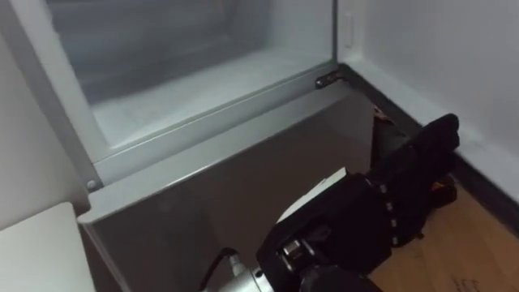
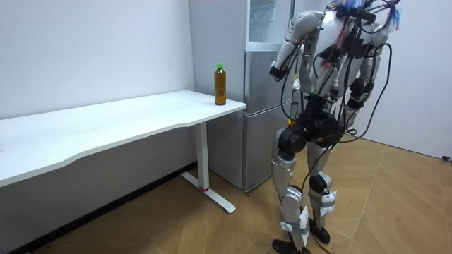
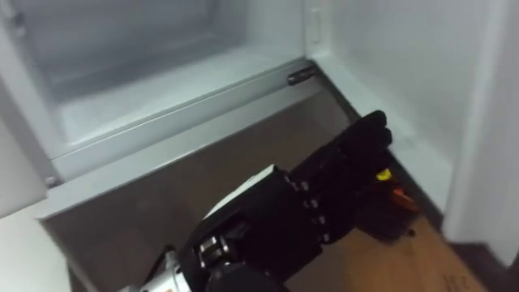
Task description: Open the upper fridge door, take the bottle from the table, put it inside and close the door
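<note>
In the eye views we see the robot's black left hand [image 1: 409, 174] held out flat and empty, fingers straight, before the grey lower fridge door [image 1: 203, 195]. Beyond it the white upper fridge compartment [image 1: 186, 89] stands open. The room view adds the amber, green-capped bottle [image 2: 220, 85], upright on the corner of the long white table [image 2: 106, 123], well apart from that raised hand. We cannot tell the state of the right hand [image 2: 358, 89], which is down at the robot's side.

The bottle [image 2: 220, 84] stands at the worktop's [image 2: 127, 116] end, just beside the fridge [image 2: 265, 106], whose open upper compartment [image 1: 186, 89] faces the robot.
</note>
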`<state>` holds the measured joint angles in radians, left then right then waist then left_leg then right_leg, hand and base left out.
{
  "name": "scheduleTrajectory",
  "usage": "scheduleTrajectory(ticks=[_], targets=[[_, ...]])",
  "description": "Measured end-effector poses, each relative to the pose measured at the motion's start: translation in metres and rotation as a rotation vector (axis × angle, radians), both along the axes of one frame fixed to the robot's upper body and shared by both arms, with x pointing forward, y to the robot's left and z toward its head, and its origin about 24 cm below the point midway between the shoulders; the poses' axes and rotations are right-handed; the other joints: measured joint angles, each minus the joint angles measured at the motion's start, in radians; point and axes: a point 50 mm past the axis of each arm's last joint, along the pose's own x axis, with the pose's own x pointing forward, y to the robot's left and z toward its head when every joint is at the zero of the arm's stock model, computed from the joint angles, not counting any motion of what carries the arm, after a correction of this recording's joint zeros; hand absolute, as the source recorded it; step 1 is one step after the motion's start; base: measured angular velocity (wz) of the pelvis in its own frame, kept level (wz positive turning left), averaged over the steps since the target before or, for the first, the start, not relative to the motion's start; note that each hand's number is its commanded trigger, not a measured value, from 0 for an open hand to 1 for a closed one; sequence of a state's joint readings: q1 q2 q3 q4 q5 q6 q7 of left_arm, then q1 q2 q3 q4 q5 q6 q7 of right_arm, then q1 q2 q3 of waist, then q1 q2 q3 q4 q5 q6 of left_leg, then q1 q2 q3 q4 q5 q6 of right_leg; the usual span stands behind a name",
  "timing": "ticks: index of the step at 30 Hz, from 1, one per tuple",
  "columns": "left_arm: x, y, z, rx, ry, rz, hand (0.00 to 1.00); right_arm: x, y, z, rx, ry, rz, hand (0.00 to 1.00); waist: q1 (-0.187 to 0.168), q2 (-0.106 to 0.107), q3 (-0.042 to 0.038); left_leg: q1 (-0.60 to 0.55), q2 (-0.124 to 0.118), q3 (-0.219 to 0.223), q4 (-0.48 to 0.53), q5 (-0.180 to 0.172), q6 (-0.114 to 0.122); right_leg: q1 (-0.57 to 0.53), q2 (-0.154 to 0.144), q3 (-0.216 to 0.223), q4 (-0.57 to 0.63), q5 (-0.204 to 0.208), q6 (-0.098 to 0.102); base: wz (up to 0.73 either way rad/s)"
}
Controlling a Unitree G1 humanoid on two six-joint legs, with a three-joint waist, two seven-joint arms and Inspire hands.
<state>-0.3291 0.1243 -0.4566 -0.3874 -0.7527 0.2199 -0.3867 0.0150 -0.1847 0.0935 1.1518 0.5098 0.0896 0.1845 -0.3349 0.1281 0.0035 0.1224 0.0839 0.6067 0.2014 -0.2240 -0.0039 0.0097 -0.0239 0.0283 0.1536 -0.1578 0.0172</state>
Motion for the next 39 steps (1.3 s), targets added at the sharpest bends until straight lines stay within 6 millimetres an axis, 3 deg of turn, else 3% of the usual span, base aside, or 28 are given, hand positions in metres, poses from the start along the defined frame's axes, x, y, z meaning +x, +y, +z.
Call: scheduleTrajectory(ticks=[6, 14, 23, 26, 31, 35, 39], targets=[[0.004, -0.014, -0.004, 0.04, 0.028, -0.046, 0.0, 0.002, -0.008, 0.002, -0.038, 0.004, -0.012, 0.0, -0.053, -0.001, 0.0012, 0.009, 0.025, 0.027, 0.009, -0.011, -0.021, -0.008, 0.021, 0.001, 0.001, 0.007, -0.012, -0.26], [0.011, -0.023, 0.001, 0.077, 0.016, -0.079, 0.0, -0.001, -0.009, 0.001, -0.036, 0.029, -0.021, 0.0, -0.068, -0.002, 0.0022, 0.028, 0.052, 0.078, 0.022, -0.009, -0.038, -0.014, 0.044, 0.003, -0.002, 0.016, -0.028, -0.27], [0.013, -0.027, 0.009, 0.091, -0.003, -0.078, 0.0, 0.002, -0.01, 0.002, -0.036, 0.031, -0.017, 0.0, -0.075, -0.005, 0.0051, 0.011, 0.08, 0.091, 0.039, -0.005, -0.057, -0.029, 0.058, -0.019, -0.002, 0.028, -0.049, -0.12], [0.013, -0.027, 0.009, 0.091, -0.005, -0.074, 0.0, 0.0, -0.011, 0.002, -0.034, 0.035, -0.029, 0.0, -0.072, -0.009, 0.0085, 0.003, 0.084, 0.069, 0.036, -0.005, -0.058, -0.029, 0.057, -0.052, -0.003, 0.026, -0.054, 0.23], [0.014, -0.025, 0.011, 0.088, 0.003, -0.049, 0.0, 0.001, -0.013, 0.003, -0.021, 0.022, -0.069, 0.0, -0.062, -0.008, 0.0076, -0.041, 0.08, 0.008, 0.036, -0.001, -0.063, -0.039, 0.042, -0.127, -0.002, 0.024, -0.056, 0.41], [0.015, -0.016, 0.021, 0.051, -0.029, -0.008, 0.0, 0.001, -0.013, 0.003, -0.02, 0.017, -0.07, 0.0, -0.003, -0.008, 0.0075, -0.058, 0.075, -0.047, 0.024, 0.002, -0.068, -0.036, 0.034, -0.188, -0.001, 0.024, -0.056, 0.43], [0.014, -0.002, 0.035, 0.011, -0.091, 0.043, 0.0, -0.001, -0.014, 0.002, -0.036, 0.024, -0.052, 0.0, 0.039, -0.013, 0.0093, -0.081, 0.054, -0.144, 0.009, 0.019, -0.063, -0.013, 0.009, -0.282, -0.003, 0.018, -0.048, 0.7]])
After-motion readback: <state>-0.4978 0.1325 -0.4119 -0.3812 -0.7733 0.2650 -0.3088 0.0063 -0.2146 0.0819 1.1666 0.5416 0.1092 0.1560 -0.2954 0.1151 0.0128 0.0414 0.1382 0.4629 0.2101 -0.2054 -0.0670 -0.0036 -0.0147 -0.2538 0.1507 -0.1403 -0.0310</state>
